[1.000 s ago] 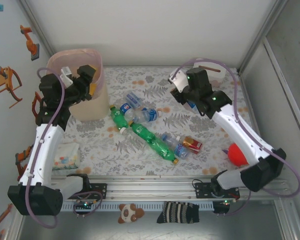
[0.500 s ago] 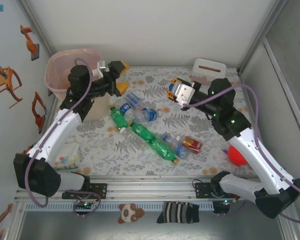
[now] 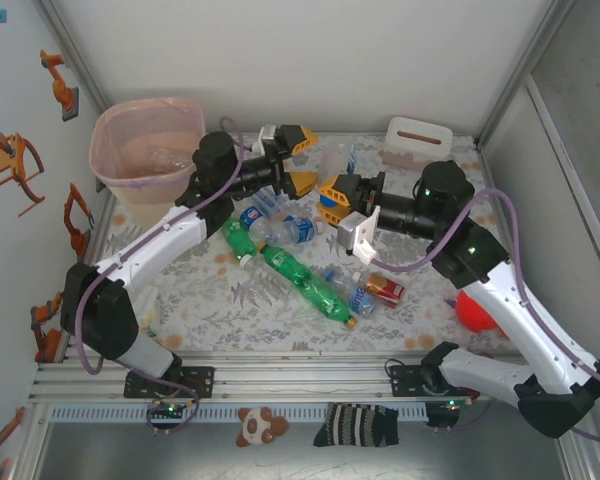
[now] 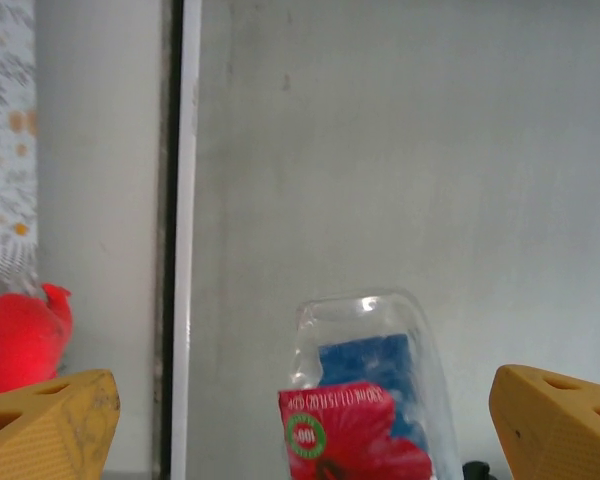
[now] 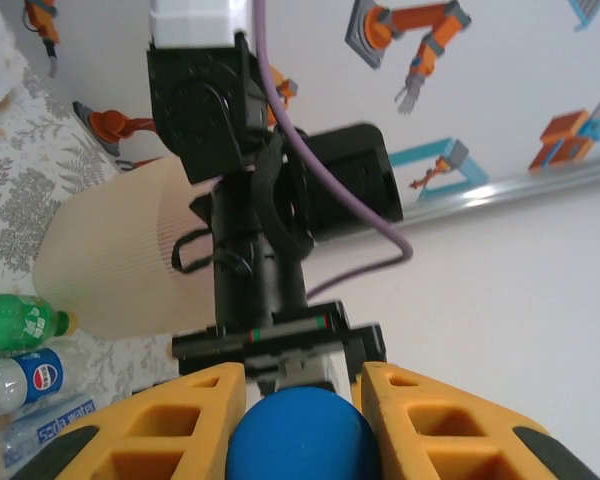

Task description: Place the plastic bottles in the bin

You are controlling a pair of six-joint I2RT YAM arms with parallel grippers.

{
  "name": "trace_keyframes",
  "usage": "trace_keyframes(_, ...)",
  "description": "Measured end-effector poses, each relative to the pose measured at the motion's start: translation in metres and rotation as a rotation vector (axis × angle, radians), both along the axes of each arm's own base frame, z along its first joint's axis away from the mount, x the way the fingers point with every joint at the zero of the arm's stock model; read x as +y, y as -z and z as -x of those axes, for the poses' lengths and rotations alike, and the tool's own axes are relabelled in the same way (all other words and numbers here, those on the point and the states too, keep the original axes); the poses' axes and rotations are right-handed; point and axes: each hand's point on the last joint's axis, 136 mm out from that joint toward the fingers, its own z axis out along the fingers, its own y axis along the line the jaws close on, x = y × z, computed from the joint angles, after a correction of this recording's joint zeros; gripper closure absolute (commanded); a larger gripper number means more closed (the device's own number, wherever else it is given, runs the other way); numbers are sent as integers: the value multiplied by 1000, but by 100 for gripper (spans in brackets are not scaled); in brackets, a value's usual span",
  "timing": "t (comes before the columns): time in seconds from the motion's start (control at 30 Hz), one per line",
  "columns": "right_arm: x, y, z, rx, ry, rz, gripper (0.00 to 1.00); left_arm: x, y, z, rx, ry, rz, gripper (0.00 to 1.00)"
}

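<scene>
One bin (image 3: 145, 140) stands left of the left gripper (image 3: 302, 160). Below the right gripper (image 3: 330, 198) lie three green bottles (image 3: 285, 265) and about five clear bottles (image 3: 298, 230). One blue-capped bottle (image 5: 300, 440) sits pinched in its fingers. Nearby are one red-labelled bottle (image 3: 385, 290), one white box (image 3: 418, 135) and one red ball (image 3: 475, 308).

Table (image 3: 230, 300), leaf-print cover: bin (image 3: 150, 103) far left; plastic bottles (image 3: 300, 270) strewn centre; red-labelled bottle (image 3: 385, 290) just right of them; white slotted box (image 3: 418, 140) far right; red ball (image 3: 472, 308) near right.
</scene>
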Motion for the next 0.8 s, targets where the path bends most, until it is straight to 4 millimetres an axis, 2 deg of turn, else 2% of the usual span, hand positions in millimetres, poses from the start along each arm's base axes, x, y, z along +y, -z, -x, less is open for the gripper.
trace_keyframes(0.1, 0, -2, 8, -35, -40, 14, 100, -11, -13, 11, -12, 41, 28, 6)
trace_keyframes(0.33, -1, 2, 21, -66, -101, 50, 100, -27, -43, 44, -57, 145, 91, 17)
trace_keyframes(0.63, -8, -1, 35, -103, -134, 96, 100, -40, -42, 76, -50, 264, 88, 29)
trace_keyframes(0.8, -13, -2, 43, -109, -144, 104, 100, -38, -45, 90, -47, 310, 78, 31)
